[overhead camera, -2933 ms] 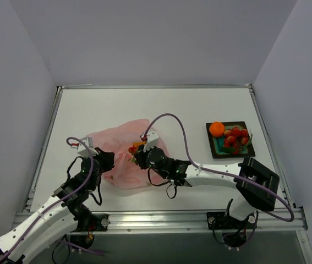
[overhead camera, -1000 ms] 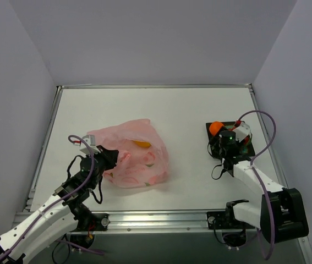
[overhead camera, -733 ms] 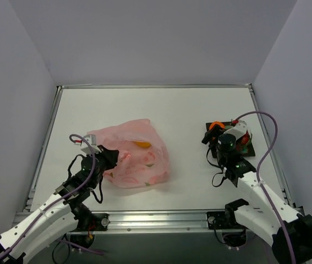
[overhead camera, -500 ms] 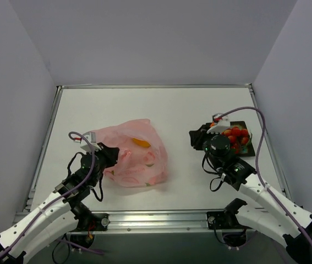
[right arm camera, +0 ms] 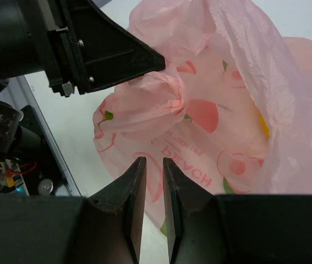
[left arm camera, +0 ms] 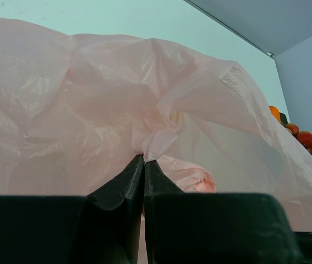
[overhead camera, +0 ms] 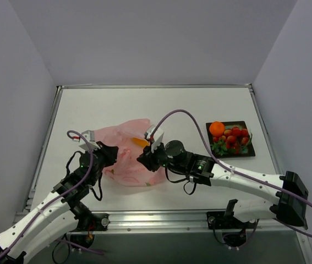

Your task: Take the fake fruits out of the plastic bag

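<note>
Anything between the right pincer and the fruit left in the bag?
Yes, the bag itself. The right pincer hangs over the bag's printed wall, and the yellow fruit shows only partly, past a fold of that plastic, off to one side. The left pincer is shut on a fold of the bag.

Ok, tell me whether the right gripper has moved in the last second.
Yes. The right gripper has swung left, away from the tray and over to the pink bag.
</note>
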